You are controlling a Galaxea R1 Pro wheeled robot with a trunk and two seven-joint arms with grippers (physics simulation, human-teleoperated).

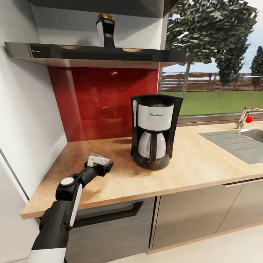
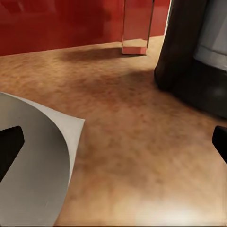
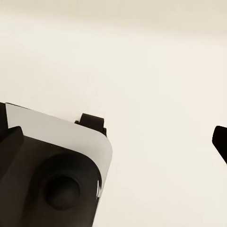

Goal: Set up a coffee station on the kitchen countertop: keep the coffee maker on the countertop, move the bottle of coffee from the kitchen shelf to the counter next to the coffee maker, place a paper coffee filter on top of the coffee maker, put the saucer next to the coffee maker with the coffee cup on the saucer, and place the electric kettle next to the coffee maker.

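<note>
The left gripper point(image 1: 98, 163) hangs over the kitchen countertop point(image 1: 197, 164), left of the coffee maker point(image 1: 155, 129). Its fingers stand wide — yet the paper coffee filter point(image 1: 96, 158) rests against one, probably awaiting transfer onto the machine. The bottle of coffee point(image 1: 105, 30) remains shelved.

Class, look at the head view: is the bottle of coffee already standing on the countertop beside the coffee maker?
No, the bottle of coffee stands up on the shelf, above the coffee maker.

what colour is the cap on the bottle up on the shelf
Gold-yellow; the bottle of coffee itself is dark brown-black. Best seen in the head view.
</note>
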